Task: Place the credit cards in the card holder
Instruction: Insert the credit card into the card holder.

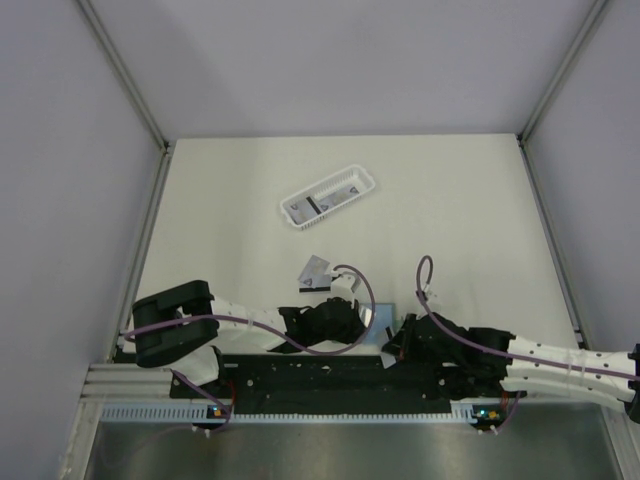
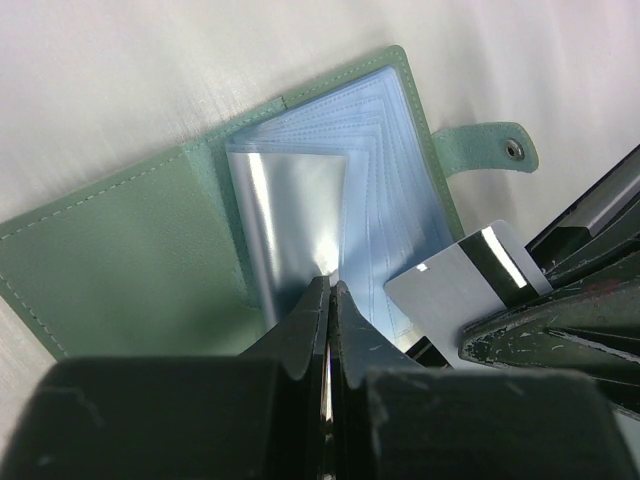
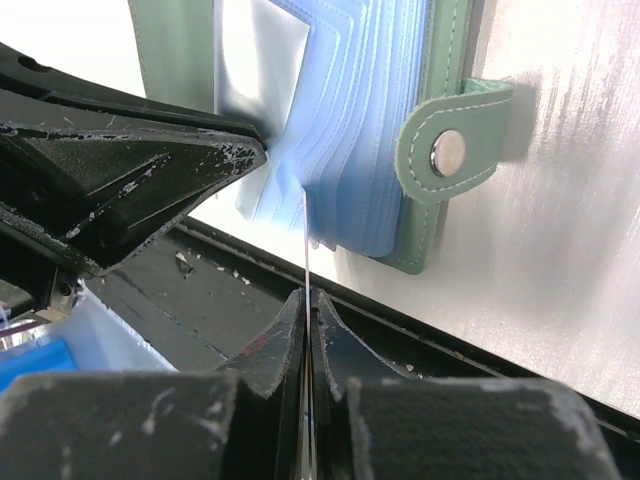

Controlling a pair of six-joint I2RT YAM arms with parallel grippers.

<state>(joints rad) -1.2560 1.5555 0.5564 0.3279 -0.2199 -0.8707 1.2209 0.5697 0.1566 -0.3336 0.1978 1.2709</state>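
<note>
Credit card [image 2: 455,290], clamped in the right gripper [image 3: 306,298], points up the frame at the open card holder [image 2: 120,260]; left gripper [image 2: 329,287] pinches one clear pocket [image 2: 290,200].

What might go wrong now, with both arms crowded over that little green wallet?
The card held by the right end effector is at the stacked sleeves of the card holder; it may miss the opened pocket or bend. The left end effector pinches one thin sleeve, which might slip free or tear. Both end effectors sit close and may bump.
</note>
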